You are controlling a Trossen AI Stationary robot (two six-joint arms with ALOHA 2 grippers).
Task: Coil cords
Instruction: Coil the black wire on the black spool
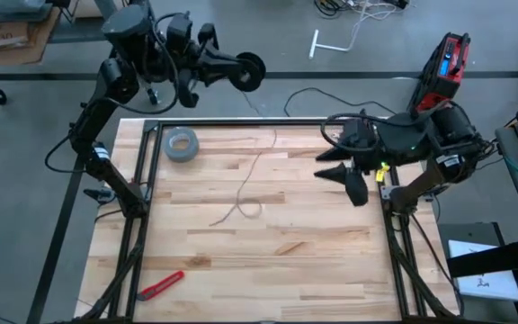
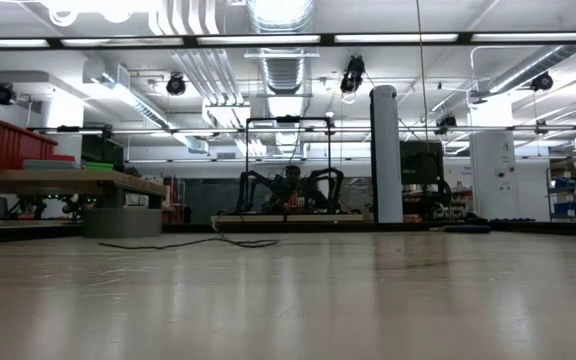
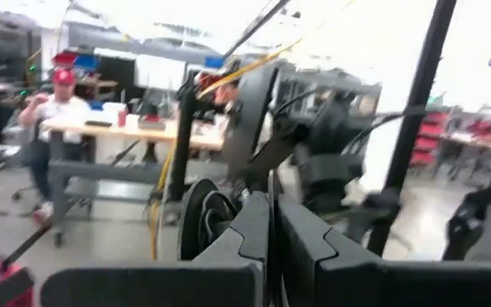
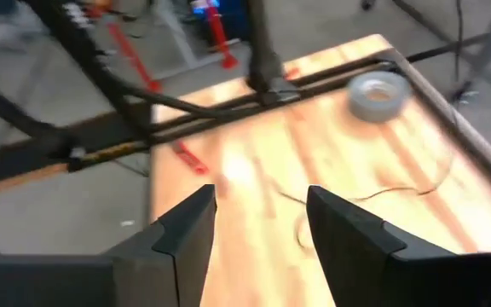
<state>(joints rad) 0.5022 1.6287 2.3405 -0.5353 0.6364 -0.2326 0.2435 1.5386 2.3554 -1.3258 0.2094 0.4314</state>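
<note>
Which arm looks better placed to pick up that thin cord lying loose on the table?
Probably the right. Its gripper is open and hangs over the table, near the cord. The left gripper is shut on the reel, raised beyond the table's far edge.

The surface point(image 1: 313, 261) was pale blond wood in striped planks with darker streaks, framed by black bars. On it lay a grey tape roll point(image 1: 182, 145), a thin dark cord point(image 1: 252, 180) and a red-and-black tool point(image 1: 161, 284). The reel point(image 1: 249, 72) was black, and both arms were dark.
</note>
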